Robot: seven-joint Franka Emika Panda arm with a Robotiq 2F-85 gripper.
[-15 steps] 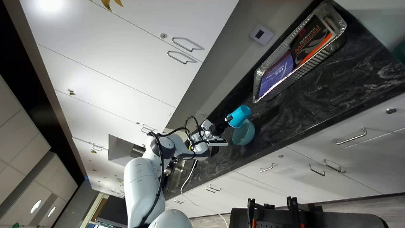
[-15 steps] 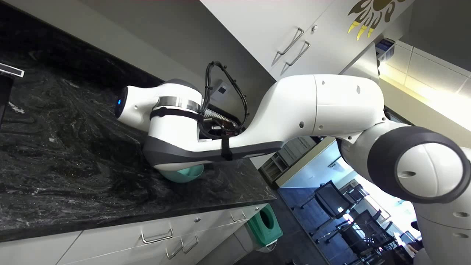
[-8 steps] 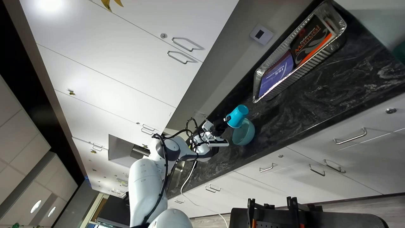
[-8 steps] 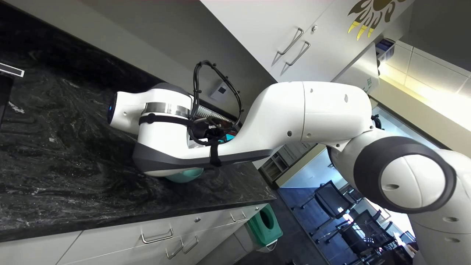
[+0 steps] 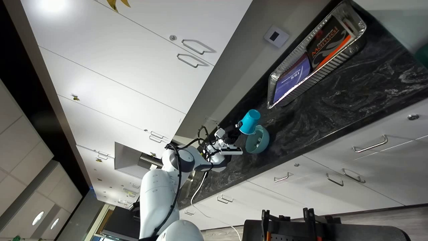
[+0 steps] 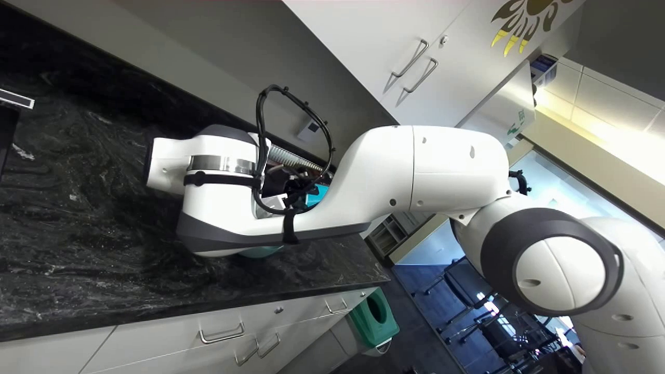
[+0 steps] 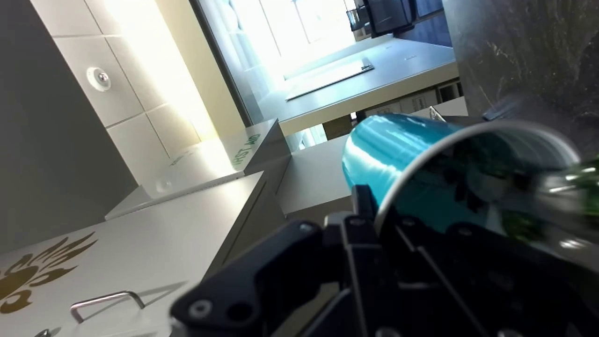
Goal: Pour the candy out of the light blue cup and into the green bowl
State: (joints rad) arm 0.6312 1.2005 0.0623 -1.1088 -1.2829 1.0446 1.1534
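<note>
1. Because a pour needs a steady hold through the tilt, the pincer [image 7: 378,213] is clenched on the wall of the light blue cup [image 7: 390,150] near its rim, one finger [image 7: 362,201] outside and the other apparently within the mouth; most of the opening is left free, though a piece could snag on the inner finger.
2. Tipped with its base higher than its mouth, the cup is held beside and seemingly above the green bowl [image 5: 264,145], presumably so that weight alone empties it; whether the two touch, I cannot tell.
3. Shiny candy [image 7: 561,199], clear and green, crowds that mouth in the wrist view, blurred as if sliding; I judge the pour under way.
4. Upright on the worktop [image 5: 321,113], the bowl is placed to catch it, and pale pieces [image 5: 257,144], likely candy, already lie inside.
5. Farther along, a foil tray [image 5: 341,58] holding books [image 5: 327,47] stands well apart, likely out of the pour's way.
</note>
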